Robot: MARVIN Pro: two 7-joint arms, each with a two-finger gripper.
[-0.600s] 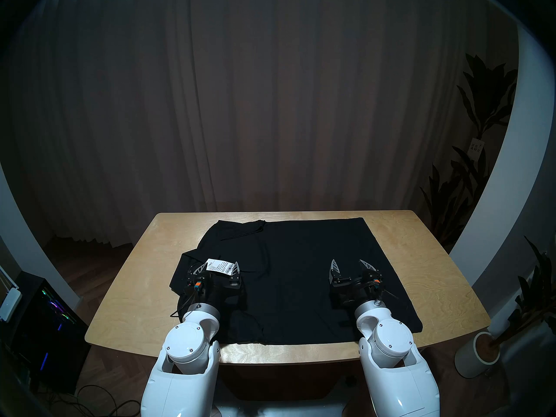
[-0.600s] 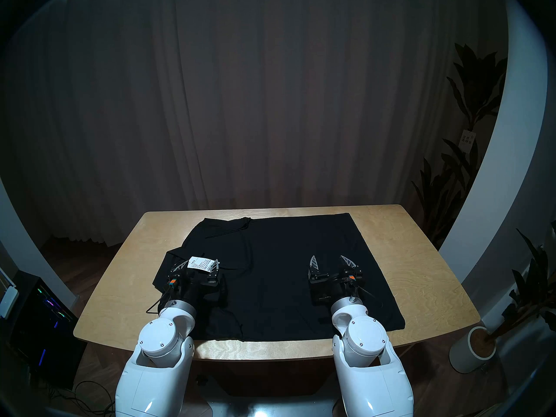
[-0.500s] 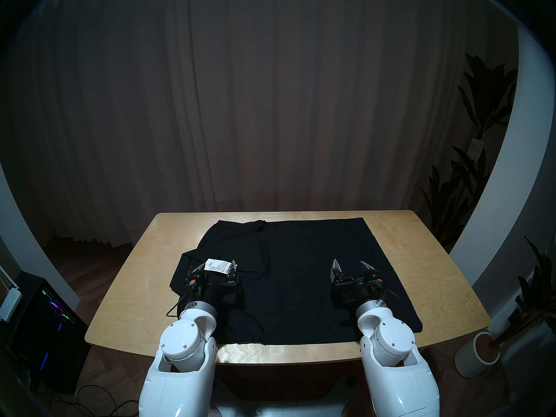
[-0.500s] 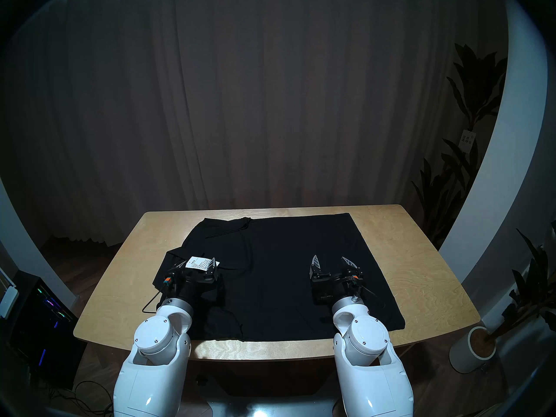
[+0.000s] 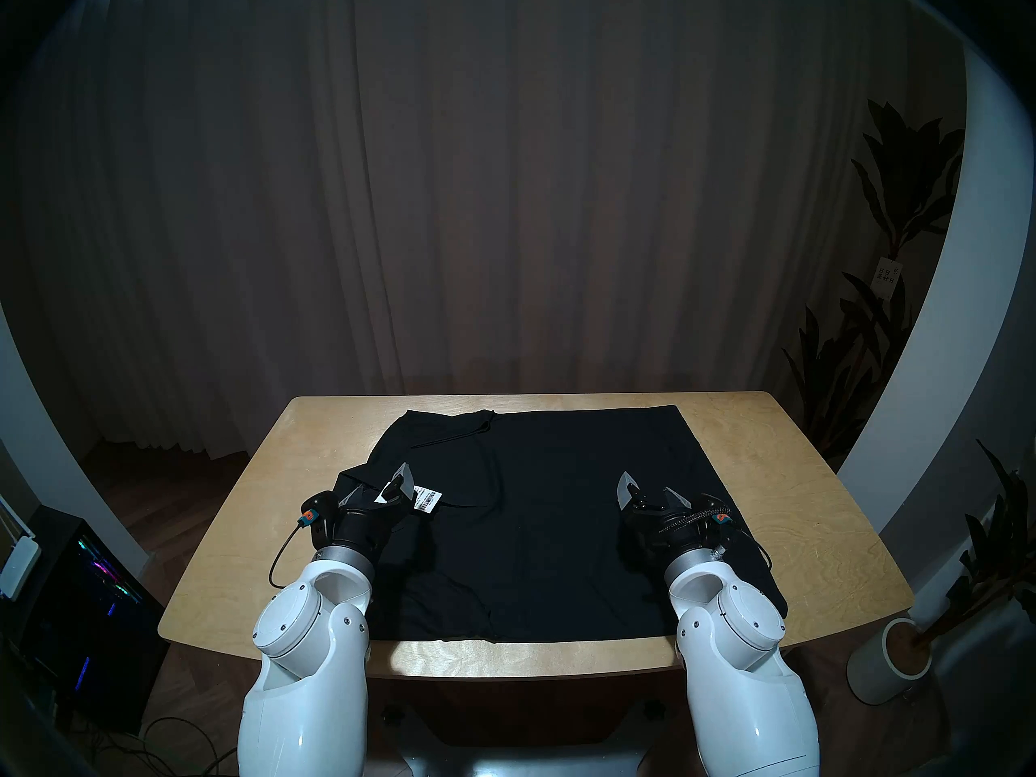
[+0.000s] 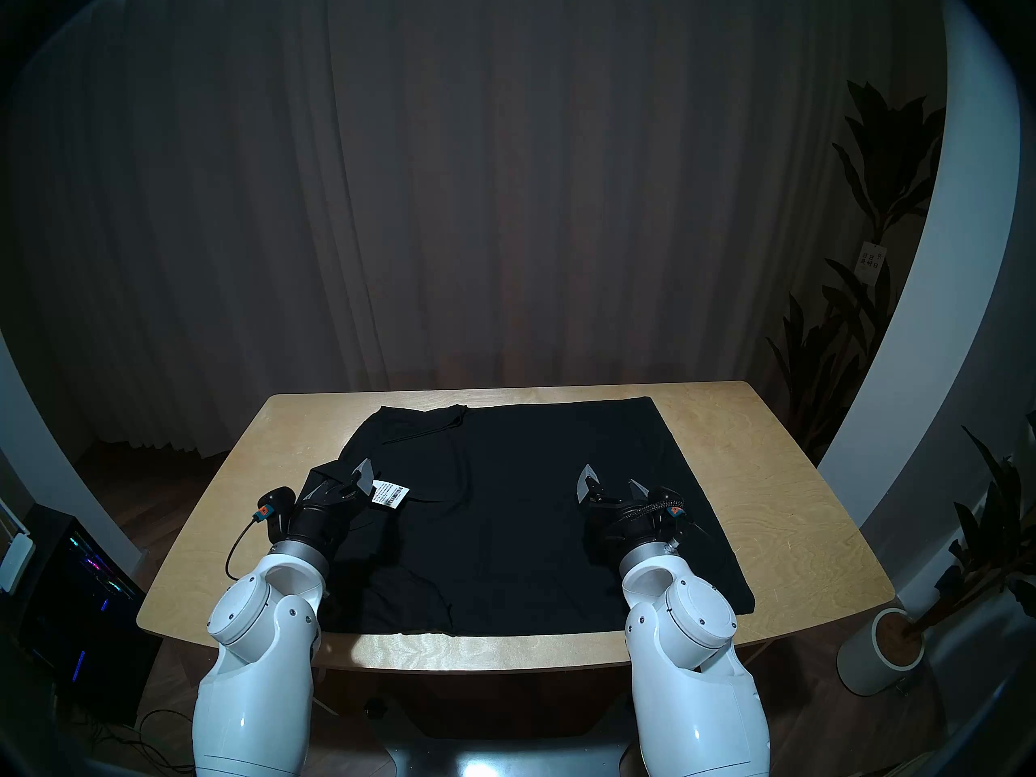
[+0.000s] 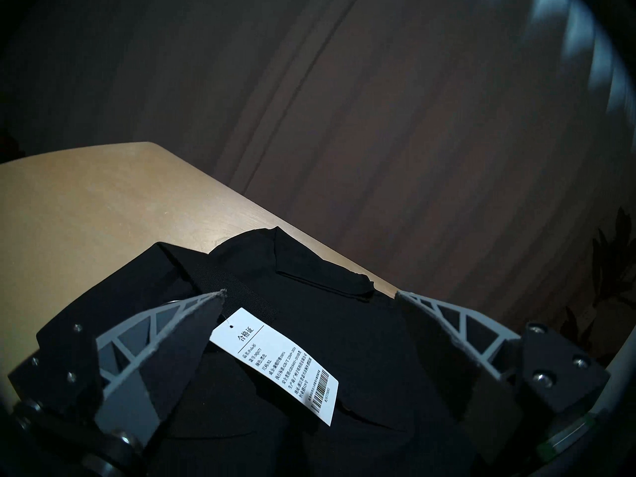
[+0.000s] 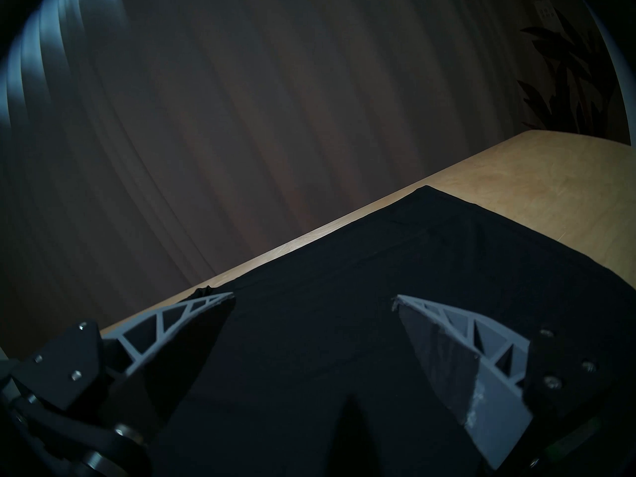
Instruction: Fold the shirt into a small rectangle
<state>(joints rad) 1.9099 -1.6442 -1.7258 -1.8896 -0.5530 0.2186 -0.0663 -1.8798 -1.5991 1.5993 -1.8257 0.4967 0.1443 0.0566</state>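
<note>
The black shirt (image 5: 560,507) lies spread flat over most of the wooden table (image 5: 785,478), collar end to the left. Its white barcode tag (image 5: 427,499) lies near the collar and shows clearly in the left wrist view (image 7: 275,366). My left gripper (image 5: 374,484) is open and empty, low over the collar area, with the tag between its fingers (image 7: 148,356). My right gripper (image 5: 649,483) is open and empty, low over the right part of the shirt (image 8: 378,259). Both grippers are rolled a little to the side.
A white plant pot (image 5: 891,666) and tall plants stand on the floor to the right. A computer case with coloured lights (image 5: 84,591) stands to the left. A curtain hangs behind the table. Bare wood shows along the table's left, right and near edges.
Both wrists have rolled, so each gripper's fingers now stand more one above the other. The left arm has swung left, uncovering the tag's barcode end. Both grippers stay open.
</note>
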